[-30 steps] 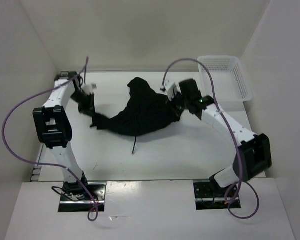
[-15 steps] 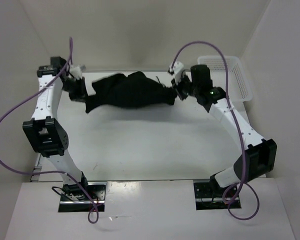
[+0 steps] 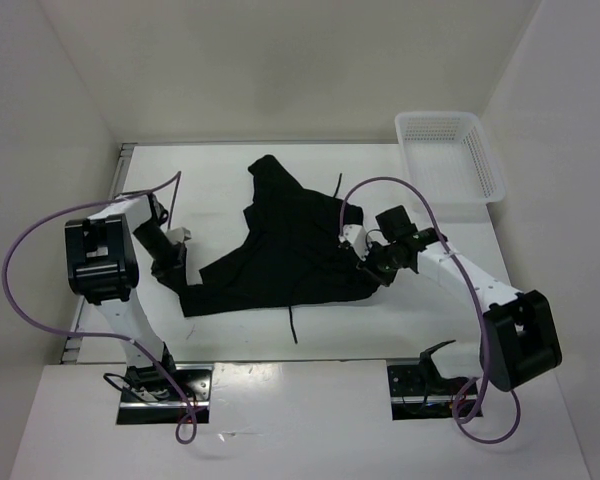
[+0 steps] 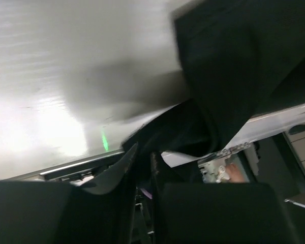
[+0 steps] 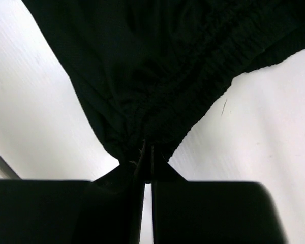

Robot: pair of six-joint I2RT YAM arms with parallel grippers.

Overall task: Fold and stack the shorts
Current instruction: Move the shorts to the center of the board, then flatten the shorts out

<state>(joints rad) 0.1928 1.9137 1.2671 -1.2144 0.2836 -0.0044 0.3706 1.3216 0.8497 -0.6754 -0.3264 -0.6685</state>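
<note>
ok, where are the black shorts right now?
Top view, centre: the black soft fabric shorts lie spread between the left gripper and right gripper, each clamped on one end; the white plastic mesh basket sits apart, far right corner.

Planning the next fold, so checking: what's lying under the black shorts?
Only white table shows around the edges of the shorts. The opaque fabric hides whatever is beneath it. The left gripper and right gripper clamp its near corners.
</note>
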